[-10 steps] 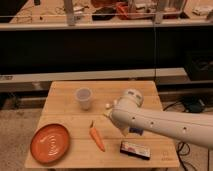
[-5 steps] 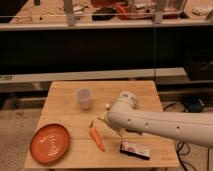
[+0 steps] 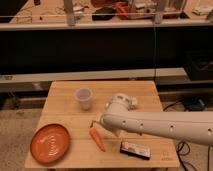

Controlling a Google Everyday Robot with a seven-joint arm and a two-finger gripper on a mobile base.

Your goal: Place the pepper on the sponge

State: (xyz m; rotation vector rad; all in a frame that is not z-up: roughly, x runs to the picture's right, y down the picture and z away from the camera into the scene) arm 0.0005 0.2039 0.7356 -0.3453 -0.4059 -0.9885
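Observation:
The pepper (image 3: pixel 97 139), slim and orange, lies on the wooden table (image 3: pixel 65 116) near its front, pointing toward the front edge. My gripper (image 3: pixel 94 124) is at the end of the white arm (image 3: pixel 160 127) that reaches in from the right. It hangs well above the table, to the right of the pepper's far end. The sponge is hidden, possibly behind the arm.
A clear plastic cup (image 3: pixel 83 97) stands at the back of the table, left of the arm's wrist. A round orange plate (image 3: pixel 50 143) lies at the front left. A flat black box with a white-and-red label (image 3: pixel 135 149) lies at the front right, under the arm.
The arm has swung left and lower, bringing the gripper a little nearer the pepper, still well above the table. The pepper, cup, plate and box have not moved.

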